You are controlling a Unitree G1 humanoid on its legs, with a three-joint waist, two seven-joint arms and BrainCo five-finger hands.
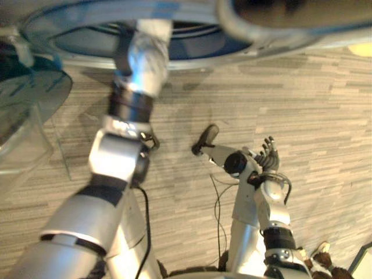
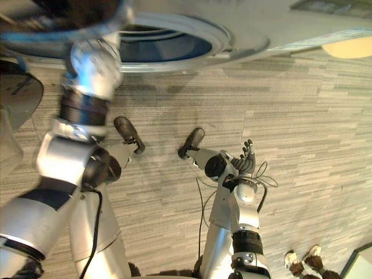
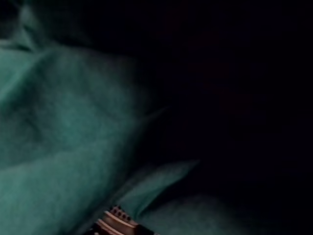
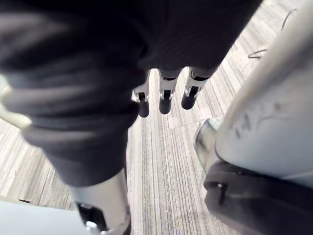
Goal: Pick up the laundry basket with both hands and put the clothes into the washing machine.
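Nearest to us the left arm (image 1: 116, 157) reaches up into the round mouth of the washer (image 2: 232, 40); the left hand is hidden inside, so we cannot tell whether it grasps anything. Its wrist view shows teal cloth (image 3: 63, 122), soft and folded, lying in the dark drum. We judge the loading nearly done; the arm must yet come out. The right hand (image 1: 268, 156) hangs low over the floor (image 1: 325, 116), fingers relaxed, holding nothing.

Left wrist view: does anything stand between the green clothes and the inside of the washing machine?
Nothing visible does. The left arm reaches through the washing machine's round opening, the glass door stands aside, and the green cloth lies in the dark close before the wrist camera.
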